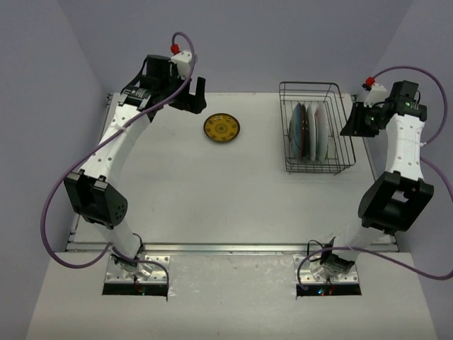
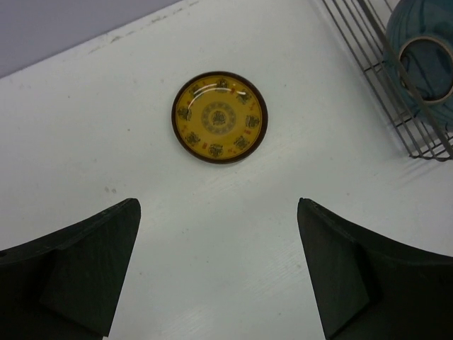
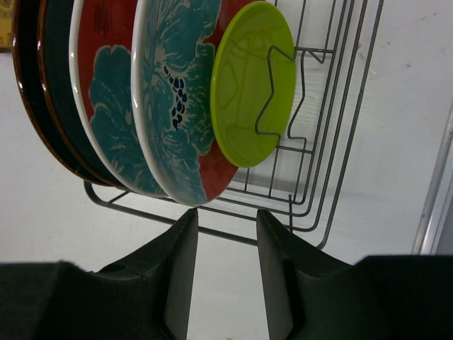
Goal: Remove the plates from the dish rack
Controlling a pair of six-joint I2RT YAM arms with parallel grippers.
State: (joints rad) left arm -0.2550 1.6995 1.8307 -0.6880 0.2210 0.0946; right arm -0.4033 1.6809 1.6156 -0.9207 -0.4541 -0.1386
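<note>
While the plates [image 3: 177, 106] stand upright in the dish rack [image 3: 311, 191], the right claw [image 3: 226, 212] hangs just outside, narrowly parted and empty; it should straddle one rim only. The left claw [image 2: 219, 205] gapes wide, empty.

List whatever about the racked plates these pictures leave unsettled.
1. Plate count: in the top view the plates stand edge-on in the dish rack, overlapping and too small to separate.
2. Right wrist view: the two dark plates show only rims. The rest lies behind the flowered plate and past the top edge.
3. Left wrist view: the right edge cuts the rack, leaving part of one teal plate.
</note>
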